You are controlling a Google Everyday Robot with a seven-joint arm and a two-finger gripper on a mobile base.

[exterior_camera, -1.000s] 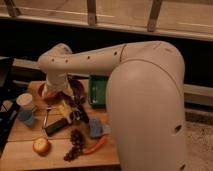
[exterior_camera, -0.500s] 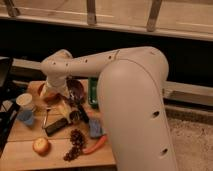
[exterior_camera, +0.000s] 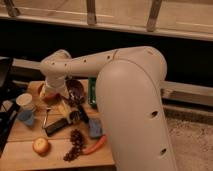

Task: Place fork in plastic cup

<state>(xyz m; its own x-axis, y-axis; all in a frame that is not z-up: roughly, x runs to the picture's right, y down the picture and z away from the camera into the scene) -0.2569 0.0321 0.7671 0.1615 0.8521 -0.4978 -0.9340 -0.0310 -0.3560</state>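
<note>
At your far left the cup (exterior_camera: 25, 101) stands upright on the counter (exterior_camera: 20, 135), with a blue cup (exterior_camera: 26, 118) just in front of it. Next right, the fork (exterior_camera: 45, 117) lies flat on the counter beside a black block (exterior_camera: 55, 126), near the cup and untouched. Right again, the gripper (exterior_camera: 76, 113) hangs well above the clutter in front of a dark bowl (exterior_camera: 75, 89), fingers apart and nothing in them. Over the last second the gripper has sunk a little toward the counter. It's an approach, then, with no grasp yet. You'll likely need to shift left and settle over the fork's handle before lifting.
</note>
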